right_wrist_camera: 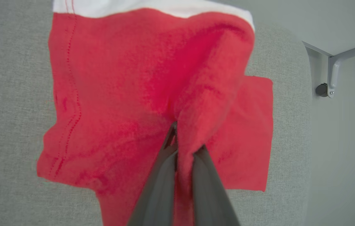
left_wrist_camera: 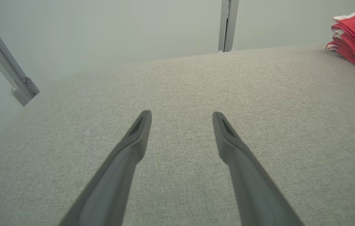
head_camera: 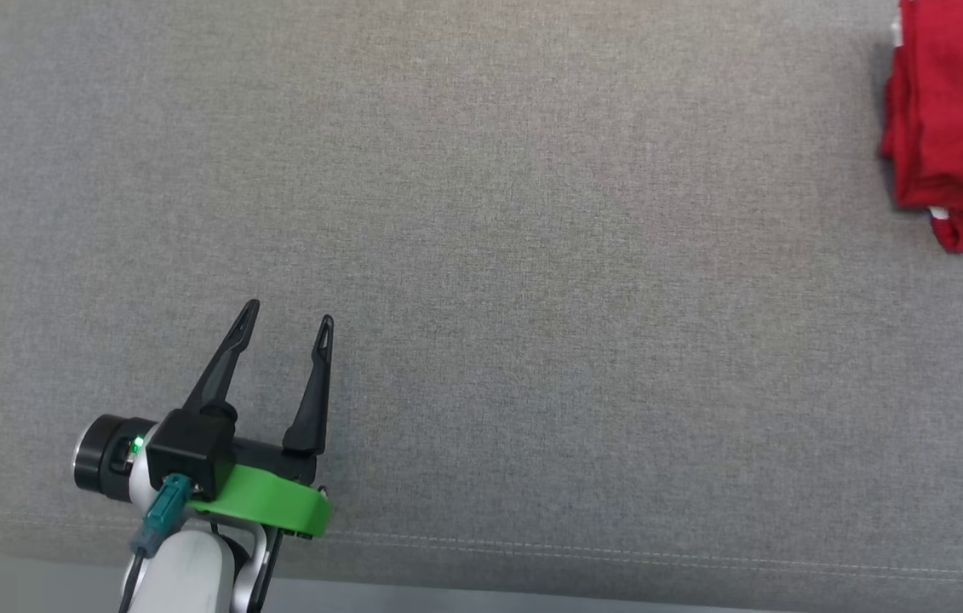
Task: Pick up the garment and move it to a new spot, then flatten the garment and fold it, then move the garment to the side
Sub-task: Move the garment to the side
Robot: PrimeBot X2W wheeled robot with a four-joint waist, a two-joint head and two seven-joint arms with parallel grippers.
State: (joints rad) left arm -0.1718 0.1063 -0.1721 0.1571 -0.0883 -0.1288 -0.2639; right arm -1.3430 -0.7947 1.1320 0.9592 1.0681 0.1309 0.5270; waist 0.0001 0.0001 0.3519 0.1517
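One broad grey padded surface [head_camera: 447, 213] is carrying everything and is stretching across my head view, its stitched near edge running just past my left wrist. Against its right edge, toward the far corner, the red garment [head_camera: 958, 128] is lying in a folded, layered stack, well apart from my left arm. My right gripper [right_wrist_camera: 183, 141] is pinching a raised ridge of that red cloth between its closed jaws. The rest of the cloth is spreading flat on the surface beneath, close to the rounded edge. My left gripper [head_camera: 289, 313] is hovering over the near-left corner. Its two dark fingers [left_wrist_camera: 131, 150] are standing wide apart, gripping nothing and pointing across bare grey fabric toward the far edge. A white band [right_wrist_camera: 152, 6] is showing along one end of the garment, and a line of fine stitching [right_wrist_camera: 70, 78] is running down one side.
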